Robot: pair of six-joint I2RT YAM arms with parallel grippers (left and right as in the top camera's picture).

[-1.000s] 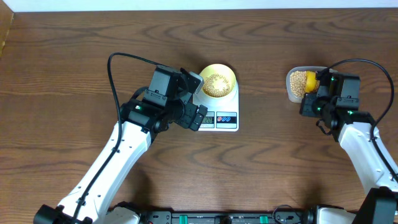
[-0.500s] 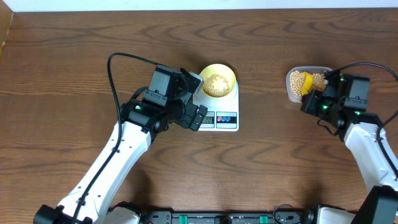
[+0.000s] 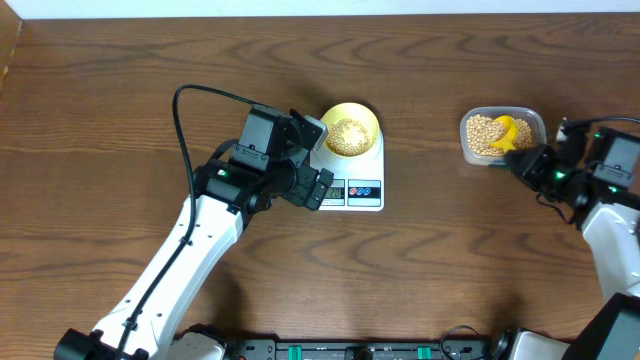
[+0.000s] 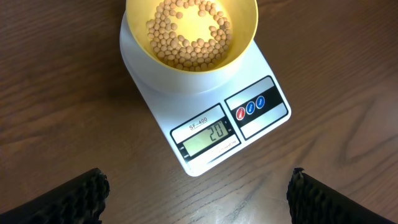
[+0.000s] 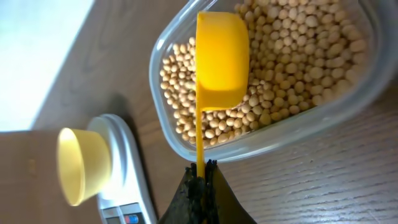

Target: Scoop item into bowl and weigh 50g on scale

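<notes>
The pale yellow bowl stands on the white scale, and beige beans cover its bottom. My left gripper hovers open just left of the scale, its fingers far apart with nothing between them. My right gripper is shut on the thin handle of a bright yellow scoop. The scoop's cup lies turned on its side in the beans of the clear tub.
The clear plastic tub sits at the back right of the wooden table, about a hand's width right of the scale. The left arm stretches from the front edge up to the scale.
My right arm has pulled back to the right, and the scoop has tilted in the tub's beans. The left arm, bowl and scale have not moved.
</notes>
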